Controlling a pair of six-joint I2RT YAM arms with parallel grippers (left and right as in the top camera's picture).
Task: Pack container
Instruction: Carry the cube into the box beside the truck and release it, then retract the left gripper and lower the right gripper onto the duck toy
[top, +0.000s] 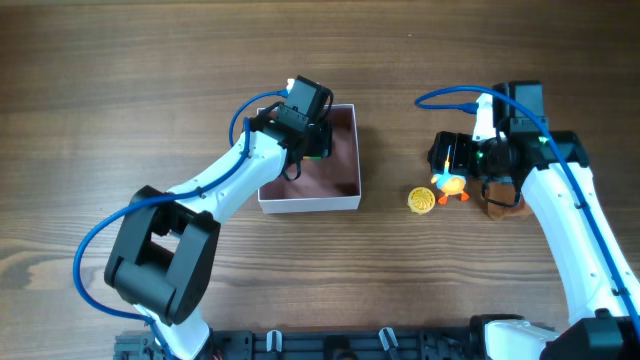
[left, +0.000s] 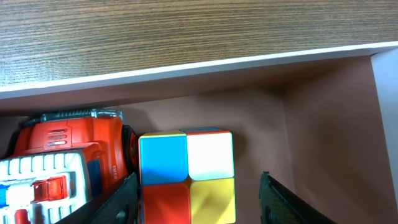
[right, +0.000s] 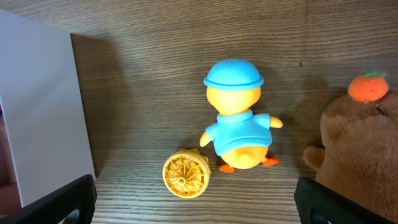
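Observation:
The container (top: 343, 190) is a square shallow box with white walls and a dusty-pink inside; its white rim shows in the left wrist view (left: 217, 65). My left gripper (top: 306, 140) hangs inside its far part. In the left wrist view, my left gripper (left: 198, 202) is open around a small colour cube (left: 186, 177), with a gap on the right side. An orange toy truck (left: 68, 158) lies beside the cube. My right gripper (top: 456, 165) (right: 196, 208) is open above a duck toy (right: 239, 118) (top: 452, 185) and a yellow wheel (right: 185, 174) (top: 421, 200).
A brown plush (right: 360, 155) (top: 503, 200) with a small orange fruit (right: 368, 87) on top stands right of the duck, near my right finger. The container's white outer wall (right: 43, 106) rises at the left of the right wrist view.

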